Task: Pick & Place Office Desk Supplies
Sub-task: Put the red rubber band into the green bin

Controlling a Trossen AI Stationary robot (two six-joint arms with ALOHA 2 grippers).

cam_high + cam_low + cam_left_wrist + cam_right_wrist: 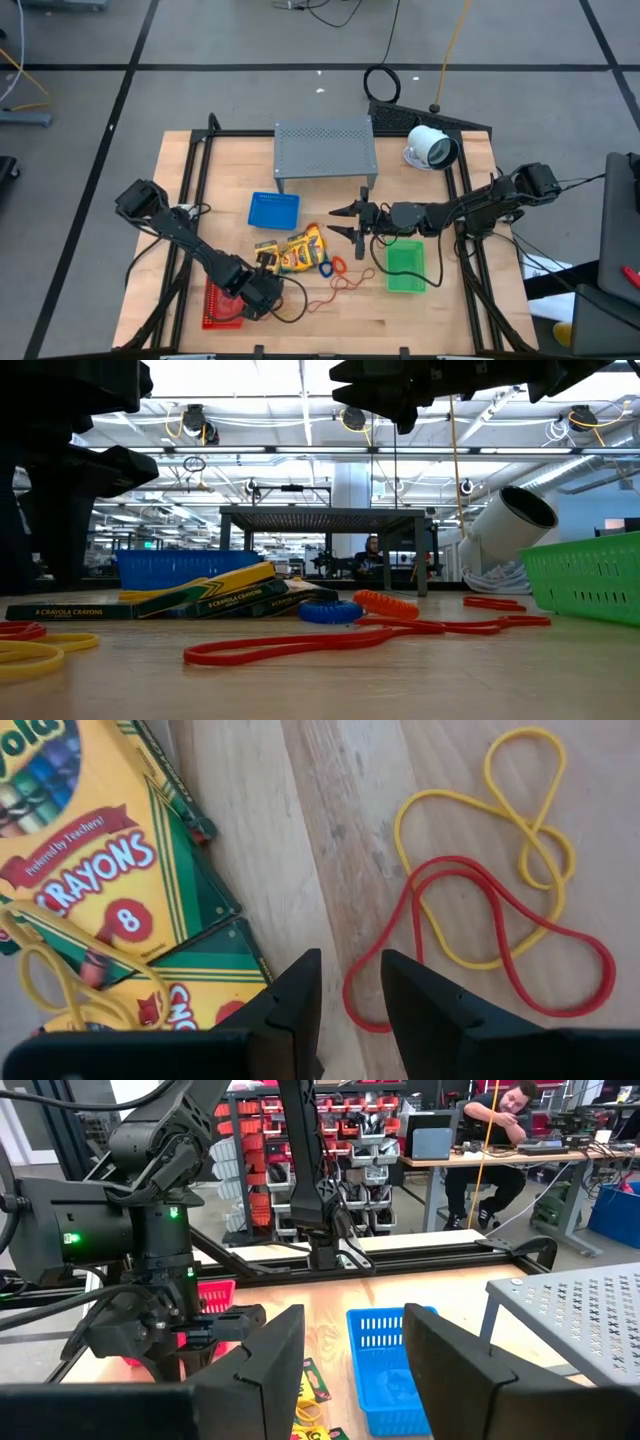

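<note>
Yellow crayon packs [296, 250] [90, 870] lie flat in a loose pile at the table's middle front. A red rubber band [480, 935] and a yellow one [500, 850] lie crossed on the wood beside them. More bands, blue [326, 267] and red [345, 284], lie to the right. My left gripper [262, 292] [350, 1000] points steeply down, open, over the near end of the red band's loop, next to the packs. My right gripper [345, 222] [355, 1350] hangs level above the table, open and holding nothing.
A red basket [222, 308] sits at the front left, a blue basket [273, 209] behind the packs, a green basket [406, 268] at the right. A grey perforated stand [325, 150] and a white round device [432, 148] stand at the back.
</note>
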